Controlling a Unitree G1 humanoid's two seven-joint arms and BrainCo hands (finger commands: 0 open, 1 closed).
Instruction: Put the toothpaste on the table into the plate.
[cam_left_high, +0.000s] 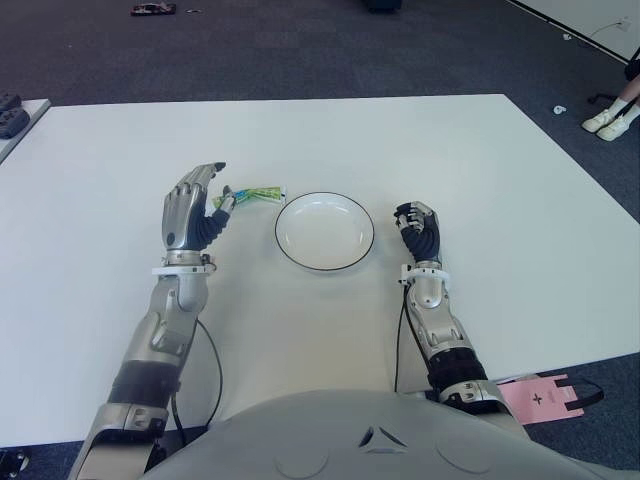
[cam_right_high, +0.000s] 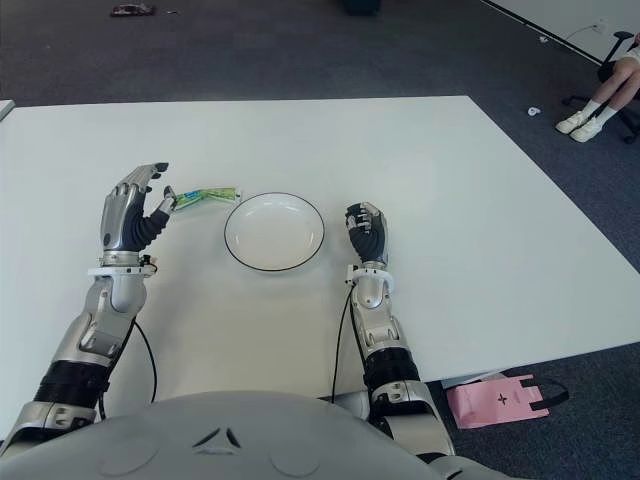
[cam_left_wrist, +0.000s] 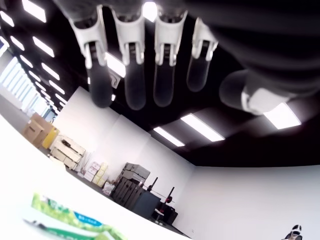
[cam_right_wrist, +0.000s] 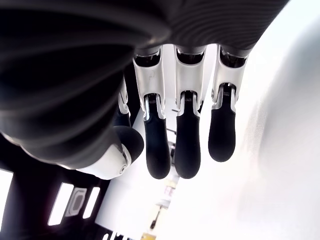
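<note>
The toothpaste (cam_left_high: 256, 193), a small green and white tube, lies flat on the white table (cam_left_high: 500, 200) just left of the plate. The white plate (cam_left_high: 279, 232) with a thin dark rim sits at the table's middle and holds nothing. My left hand (cam_left_high: 222, 186) stands upright to the left of the tube, fingers spread, thumb tip close to the tube's near end. In the left wrist view the toothpaste (cam_left_wrist: 70, 225) lies below the straight fingers (cam_left_wrist: 132, 75), outside the grasp. My right hand (cam_left_high: 413, 219) shows right of the plate, fingers curled, holding nothing.
A pink item (cam_left_high: 545, 397) lies on the floor past the table's near right corner. A person's feet in white shoes (cam_left_high: 610, 120) are at the far right. A dark object (cam_left_high: 10, 112) sits on a side table at the far left.
</note>
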